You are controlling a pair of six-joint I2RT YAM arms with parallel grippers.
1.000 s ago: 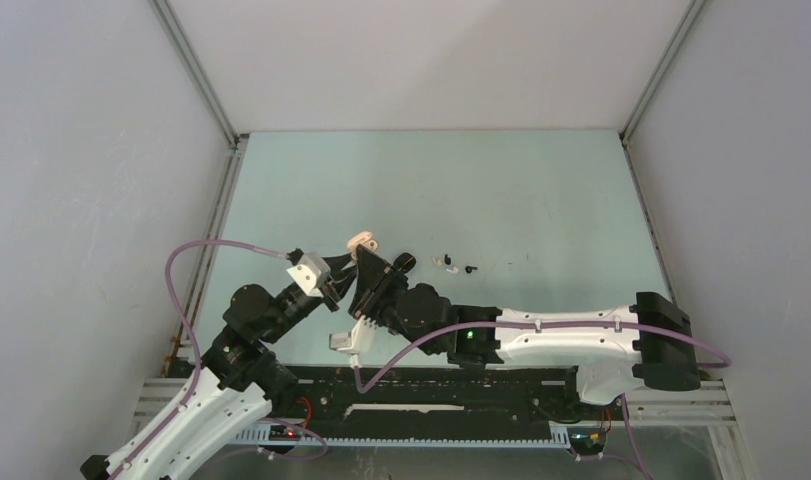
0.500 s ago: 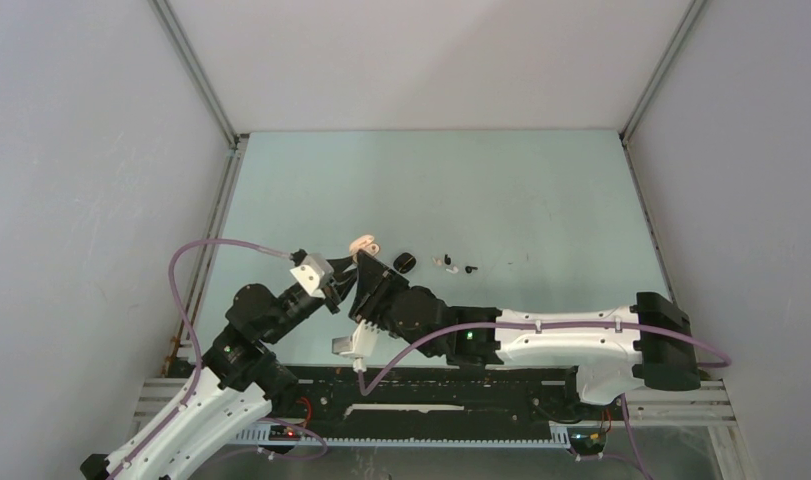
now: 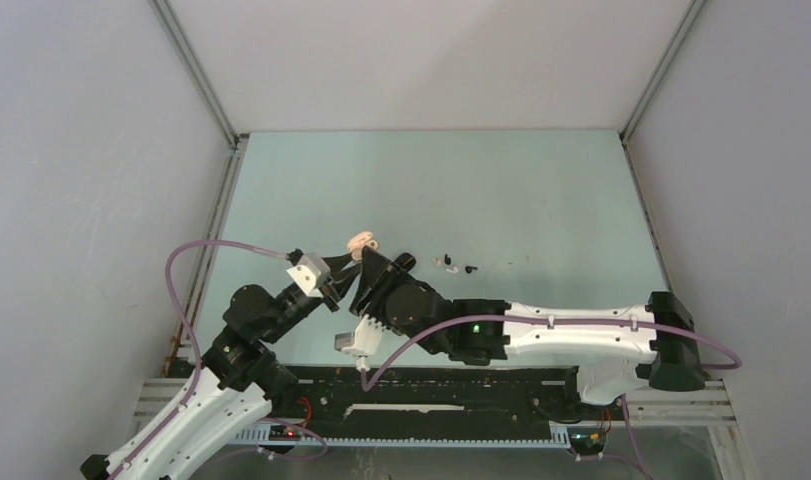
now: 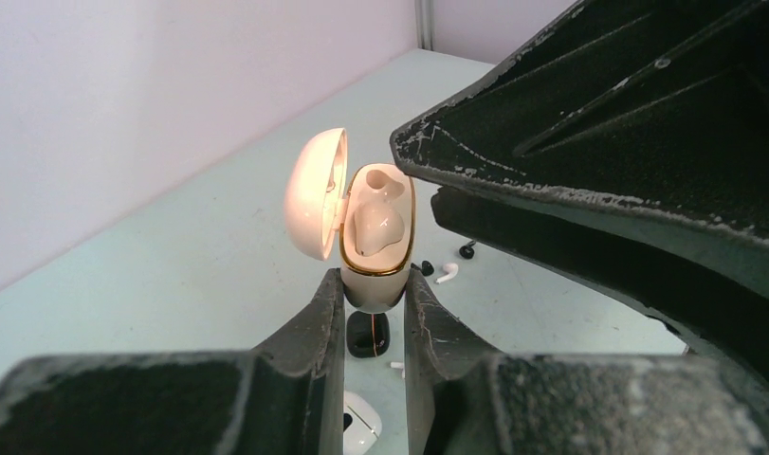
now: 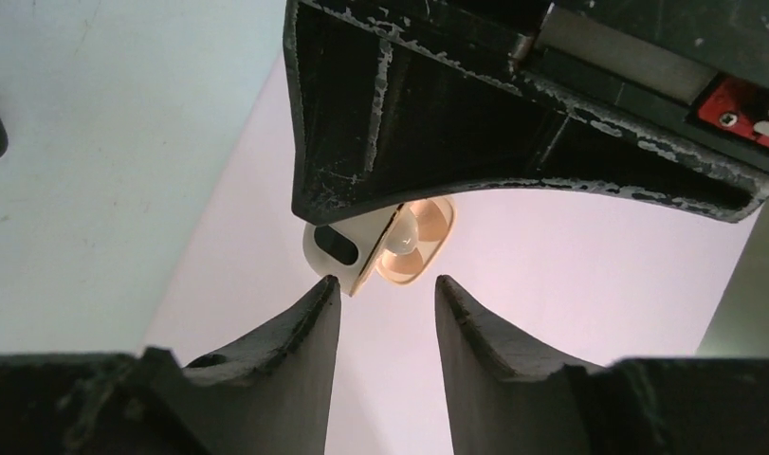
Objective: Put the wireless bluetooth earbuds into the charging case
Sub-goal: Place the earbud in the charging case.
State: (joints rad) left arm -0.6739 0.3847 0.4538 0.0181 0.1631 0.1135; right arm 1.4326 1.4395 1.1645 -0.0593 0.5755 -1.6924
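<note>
The right end effector [image 5: 388, 294] has spread since a second ago, empty now just short of the open case [image 4: 316, 190] that the left end effector [image 4: 373, 284] still clamps.

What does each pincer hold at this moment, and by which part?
Left pincer grips the open beige charging case by its lower body; right pincer is open, holding nothing.

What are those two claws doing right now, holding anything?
Left gripper: closed on the beige charging case, its lid open.
Right gripper: open, holding nothing.
</note>
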